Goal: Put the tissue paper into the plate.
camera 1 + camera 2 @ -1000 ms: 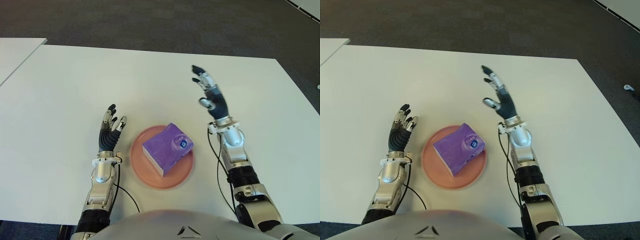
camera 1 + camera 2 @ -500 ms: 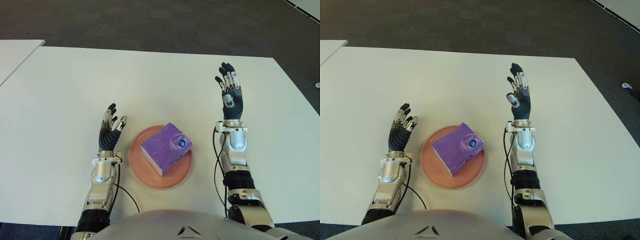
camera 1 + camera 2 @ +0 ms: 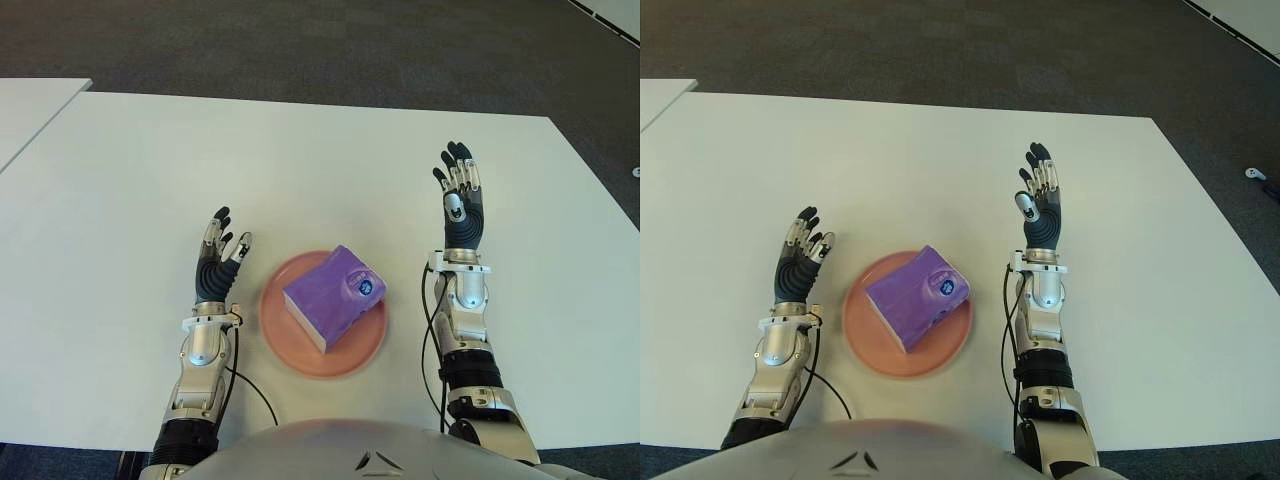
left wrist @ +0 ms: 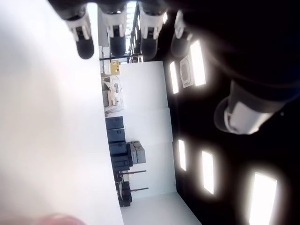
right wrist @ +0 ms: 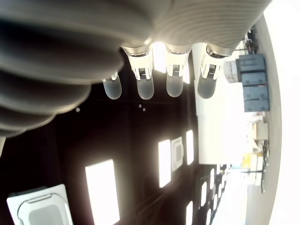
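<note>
Right hand (image 3: 461, 200) has drawn back slightly (tissue paper (image 3: 334, 297) unmoved).

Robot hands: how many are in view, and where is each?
2. The left hand is beside the pink plate's left side; the right hand is beyond its right side.

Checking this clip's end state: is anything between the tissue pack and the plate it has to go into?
Nothing visible. The purple tissue pack already lies in the pink plate. The left hand shows left of the plate and the right hand to its right, both open, holding nothing, above the white table.
</note>
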{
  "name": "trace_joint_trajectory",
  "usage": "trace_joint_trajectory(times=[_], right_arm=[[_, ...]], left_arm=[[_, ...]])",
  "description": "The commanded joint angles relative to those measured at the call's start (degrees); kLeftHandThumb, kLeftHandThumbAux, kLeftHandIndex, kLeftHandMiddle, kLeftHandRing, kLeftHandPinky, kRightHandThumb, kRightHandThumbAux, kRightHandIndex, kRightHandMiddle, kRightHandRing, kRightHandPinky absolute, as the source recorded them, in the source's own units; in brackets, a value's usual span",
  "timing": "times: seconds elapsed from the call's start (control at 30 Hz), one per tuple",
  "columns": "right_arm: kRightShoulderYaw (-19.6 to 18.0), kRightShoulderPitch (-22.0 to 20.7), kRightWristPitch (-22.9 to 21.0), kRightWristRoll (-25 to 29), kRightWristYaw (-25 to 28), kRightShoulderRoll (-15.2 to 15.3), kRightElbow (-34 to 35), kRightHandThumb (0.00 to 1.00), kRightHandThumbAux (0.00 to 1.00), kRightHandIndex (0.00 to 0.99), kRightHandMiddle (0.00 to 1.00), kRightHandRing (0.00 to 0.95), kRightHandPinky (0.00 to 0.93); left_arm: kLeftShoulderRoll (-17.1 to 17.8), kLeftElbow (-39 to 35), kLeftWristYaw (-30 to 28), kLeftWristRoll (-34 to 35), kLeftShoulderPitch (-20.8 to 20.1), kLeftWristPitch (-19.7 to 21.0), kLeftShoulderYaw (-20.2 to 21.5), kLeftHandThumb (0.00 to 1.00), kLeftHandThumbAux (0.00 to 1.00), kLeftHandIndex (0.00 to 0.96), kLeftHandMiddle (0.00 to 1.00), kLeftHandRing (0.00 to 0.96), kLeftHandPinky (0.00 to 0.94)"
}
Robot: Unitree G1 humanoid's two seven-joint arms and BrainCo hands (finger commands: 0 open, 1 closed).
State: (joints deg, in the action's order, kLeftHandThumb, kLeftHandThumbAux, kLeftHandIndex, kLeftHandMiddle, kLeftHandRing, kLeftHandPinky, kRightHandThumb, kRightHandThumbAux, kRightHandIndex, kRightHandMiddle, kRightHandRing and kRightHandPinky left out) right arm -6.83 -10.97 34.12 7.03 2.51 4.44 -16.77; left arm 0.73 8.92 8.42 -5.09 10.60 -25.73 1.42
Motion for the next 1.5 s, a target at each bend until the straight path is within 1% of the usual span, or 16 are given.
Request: trace_joint_trajectory(times=[0.03, 0.63, 1.2, 1.23, 1.27, 1.3, 1.33, 1.37, 1.4, 1.5], right_arm=[[-0.36, 0.75, -1.11, 0.19, 0.08, -0.54, 0.00, 0.018, 0.396, 0.000, 0.000, 0.000, 0.000], [-0.43, 0.75, -1.35, -0.09, 0.06, -0.81, 0.26, 0.018, 0.396, 0.000, 0.000, 0.000, 0.000], [-0.44, 0.67, -1.34, -0.47, -0.03, -1.19, 0.19, 0.018, 0.396, 0.000, 0.000, 0.000, 0.000], [0.48, 2.12, -2.89, -1.70, 0.27, -1.06, -2.40, 0.018, 0.396, 0.000, 0.000, 0.000, 0.000], [1.17, 3.20, -4.04, -2.62, 0.50, -0.97, -4.35, 0.011, 0.418, 0.000, 0.000, 0.000, 0.000], [2.57, 3.47, -7.02, -4.95, 0.59, -0.27, -13.19, 0.009, 0.426, 0.000, 0.000, 0.000, 0.000], [3.52, 3.48, -9.05, -6.58, 0.60, 0.22, -19.52, 0.006, 0.453, 0.000, 0.000, 0.000, 0.000], [3.98, 3.19, -10.29, -7.53, 0.47, 0.61, -23.49, 0.003, 0.470, 0.000, 0.000, 0.000, 0.000], [4.20, 2.96, -10.83, -8.03, 0.37, 0.84, -25.71, 0.003, 0.476, 0.000, 0.000, 0.000, 0.000], [4.21, 2.51, -10.88, -8.24, -0.02, 1.03, -26.78, 0.000, 0.494, 0.000, 0.000, 0.000, 0.000]], left_arm=[[0.12, -0.11, -0.31, -0.33, 0.82, 0.91, 0.15, 0.000, 0.518, 0.000, 0.000, 0.000, 0.000], [0.27, 0.23, -0.52, -0.12, 0.72, 0.18, 0.25, 0.000, 0.522, 0.000, 0.000, 0.000, 0.000], [0.44, -0.17, -0.64, -0.16, 0.76, 0.85, 0.26, 0.000, 0.515, 0.000, 0.000, 0.000, 0.000], [0.46, -0.25, -0.67, -0.14, 0.79, 0.90, 0.25, 0.000, 0.515, 0.000, 0.000, 0.000, 0.000], [0.48, -0.30, -0.68, -0.13, 0.81, 0.93, 0.24, 0.000, 0.515, 0.000, 0.000, 0.000, 0.000], [0.49, -0.40, -0.68, -0.17, 0.84, 1.00, 0.21, 0.000, 0.514, 0.000, 0.000, 0.000, 0.000], [0.52, -0.48, -0.69, -0.18, 0.87, 1.06, 0.20, 0.000, 0.514, 0.000, 0.000, 0.000, 0.000], [0.53, -0.57, -0.69, -0.19, 0.91, 1.12, 0.19, 0.000, 0.513, 0.000, 0.000, 0.000, 0.000], [0.54, -0.63, -0.69, -0.20, 0.93, 1.15, 0.18, 0.000, 0.513, 0.000, 0.000, 0.000, 0.000], [0.56, -0.68, -0.74, -0.15, 0.97, 1.14, 0.17, 0.000, 0.509, 0.000, 0.000, 0.000, 0.000]])
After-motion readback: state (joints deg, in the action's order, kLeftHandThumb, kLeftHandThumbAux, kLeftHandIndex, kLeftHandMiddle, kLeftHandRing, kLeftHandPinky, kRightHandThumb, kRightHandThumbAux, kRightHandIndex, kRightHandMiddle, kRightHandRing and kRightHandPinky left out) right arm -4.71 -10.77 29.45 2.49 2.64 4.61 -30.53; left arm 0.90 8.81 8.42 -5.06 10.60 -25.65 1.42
